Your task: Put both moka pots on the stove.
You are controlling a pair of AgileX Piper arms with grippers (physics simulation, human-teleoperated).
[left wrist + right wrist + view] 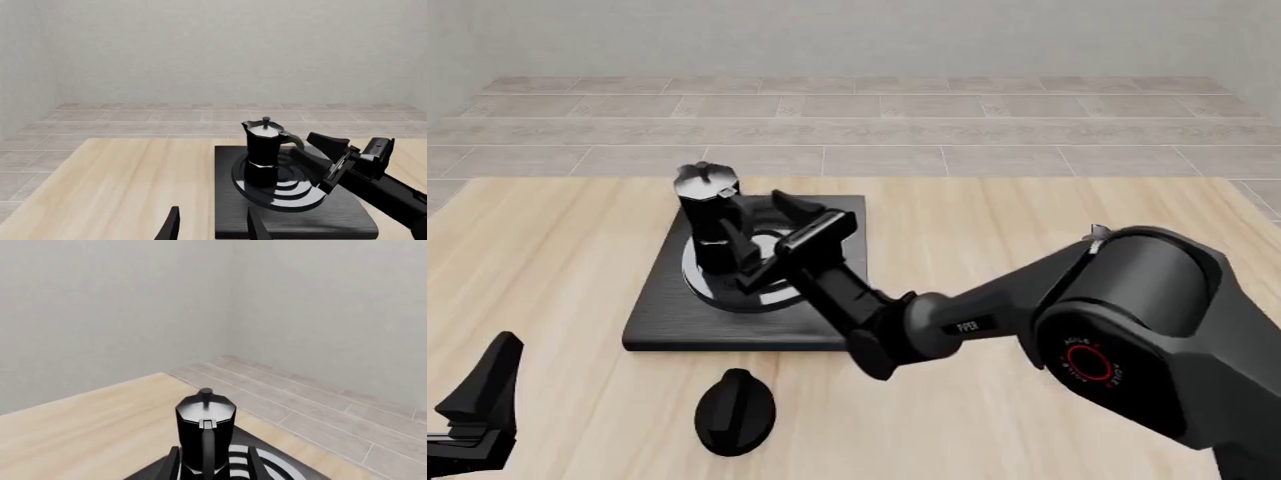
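- On the stove (pixel 667 325), which lies toward the far left part of the table (pixel 1028 230), one moka pot (pixel 706 225) stands upright on the burner rings, nearer the slab's middle than its far left corner.
- My right gripper (pixel 763 240) is reaching across to it from the right. In the right wrist view the pot's handle (pixel 207 445) faces straight at me, and my two fingers (pixel 172 465) stand either side of the pot's handle.
- The fingers are parted about as wide as the pot. They stand clear of the handle.
- The pot lies dead ahead along my right gripper's reach, its long axis upright. I judge that a straight pull back, away from the handle, would clear it without tipping it.
- My left gripper (pixel 210 225) hangs over the near left edge of the table, fingers apart and holding nothing.
- The second pot's top shows behind my right arm, and that pot remains to be carried over.
- A black oval knob (pixel 734 410) lies on the table just off the stove's near edge.
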